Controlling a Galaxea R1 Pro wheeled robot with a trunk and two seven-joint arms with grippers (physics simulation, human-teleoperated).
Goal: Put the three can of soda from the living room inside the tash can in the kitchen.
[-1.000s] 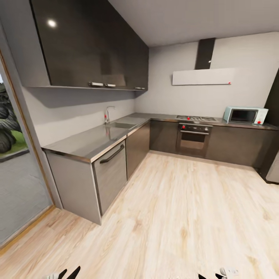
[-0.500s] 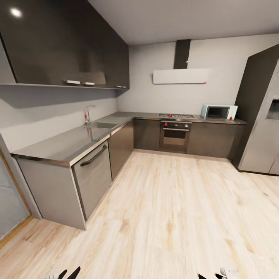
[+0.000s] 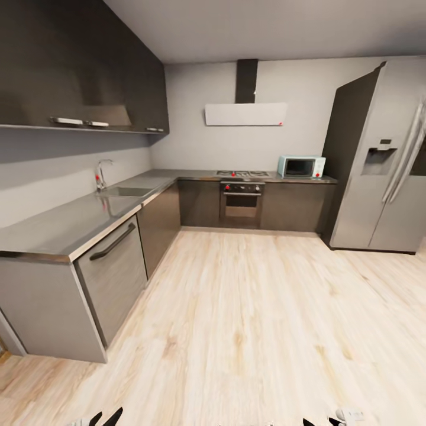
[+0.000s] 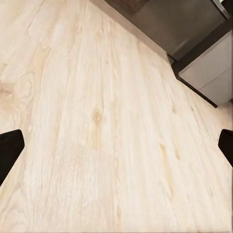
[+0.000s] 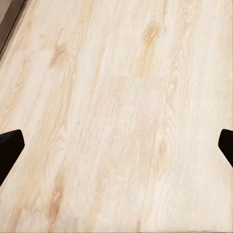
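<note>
Pale wood floor [image 3: 254, 331] under both wide-spread, empty end effectors, left [image 4: 116, 145] and right [image 5: 116, 145]; steel counter [image 3: 65, 225] with sink [image 3: 123, 191] at left, fridge [image 3: 378, 171] at right.

The pale wood floor [image 3: 260, 319] of the kitchen ran bare through its middle. Along its left edge stood grey base units [image 3: 112, 278], turning at the far left corner into a darker run of units with an oven [image 3: 241, 204] along the far edge. A tall steel fridge [image 3: 378, 177] stood at the far right corner. On the units lay a grey steel worktop [image 3: 65, 222]; a sink [image 3: 125, 191] with a tap [image 3: 102, 173] sat along its left stretch, a hob [image 3: 242, 173] and a pale microwave [image 3: 300, 166] on its far stretch.
</note>
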